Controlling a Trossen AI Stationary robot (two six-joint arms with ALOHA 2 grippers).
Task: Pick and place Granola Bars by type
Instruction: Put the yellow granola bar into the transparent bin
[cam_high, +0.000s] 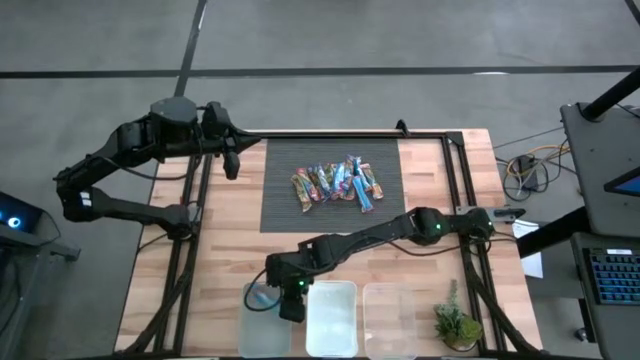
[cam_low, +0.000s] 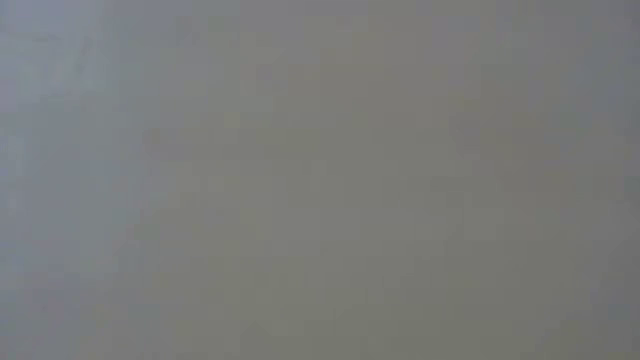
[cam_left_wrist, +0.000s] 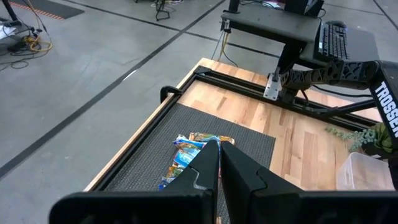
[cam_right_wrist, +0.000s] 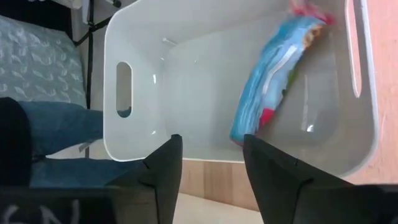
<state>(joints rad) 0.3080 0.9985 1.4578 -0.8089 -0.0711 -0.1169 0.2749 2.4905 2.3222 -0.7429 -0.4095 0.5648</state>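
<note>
A heap of granola bars in blue, red and orange wrappers lies on the dark mat at the table's far middle; the left wrist view shows the heap of bars too. One blue bar lies inside the leftmost bin at the near edge. My right gripper hangs open just above this bin, clear of the bar. My left gripper stays shut and raised at the mat's far left corner, holding nothing.
A white bin and a clear bin stand in a row to the right of the first. A small green plant sits at the near right corner. Black rails run along the table's left and right sides. The low view is blank grey.
</note>
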